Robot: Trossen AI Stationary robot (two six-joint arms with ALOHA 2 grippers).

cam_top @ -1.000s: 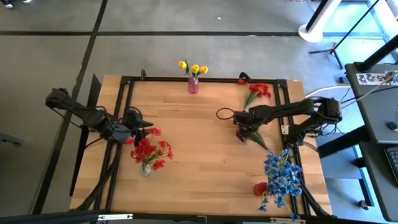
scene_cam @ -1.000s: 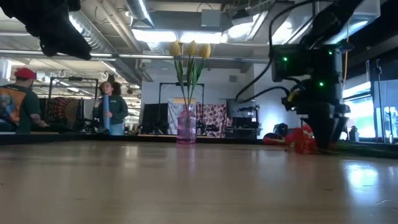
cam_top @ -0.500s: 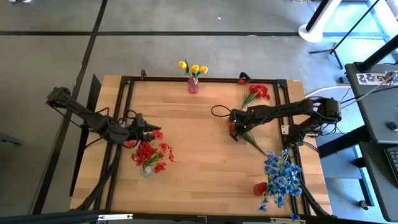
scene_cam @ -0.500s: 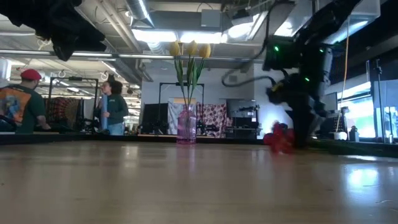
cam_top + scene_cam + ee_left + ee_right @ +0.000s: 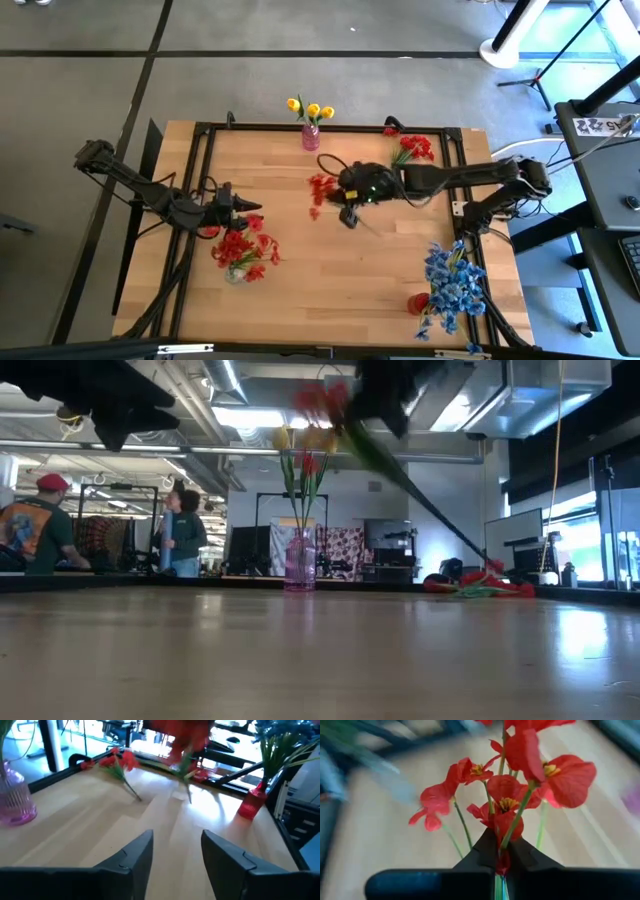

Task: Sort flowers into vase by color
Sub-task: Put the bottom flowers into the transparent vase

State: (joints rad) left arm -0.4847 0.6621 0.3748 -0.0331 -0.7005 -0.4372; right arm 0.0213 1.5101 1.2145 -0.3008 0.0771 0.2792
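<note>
My right gripper [image 5: 338,198] hangs above the middle of the table, shut on a red flower [image 5: 320,188] whose blooms [image 5: 510,785] stand ahead of the fingers. More red flowers [image 5: 412,148] lie flat at the far right. My left gripper [image 5: 177,852] is open at the table's left, close above a clear vase of red flowers [image 5: 238,250]. A pink vase of yellow flowers [image 5: 311,130] stands at the far edge. A red vase [image 5: 418,301] of blue flowers [image 5: 452,282] stands near right. My right gripper pinches the red flower's green stem [image 5: 499,872] between its two fingers, just below the blooms. The fingers slant down toward the table's left. The flower is lifted clear, blooms ahead of the fingertips [image 5: 320,400], the stem trailing down behind toward the right [image 5: 410,485].
A black frame [image 5: 330,128] runs around the wooden table top. Bare wood lies between the clear vase and the red vase. Beyond the far edge, people [image 5: 180,530] stand in the room.
My right gripper has taken the red flower up from the table's right side, risen high and swung toward the middle, tipping from pointing down to a slant. The flower is now clear of the table. My left gripper has tipped up toward level.
</note>
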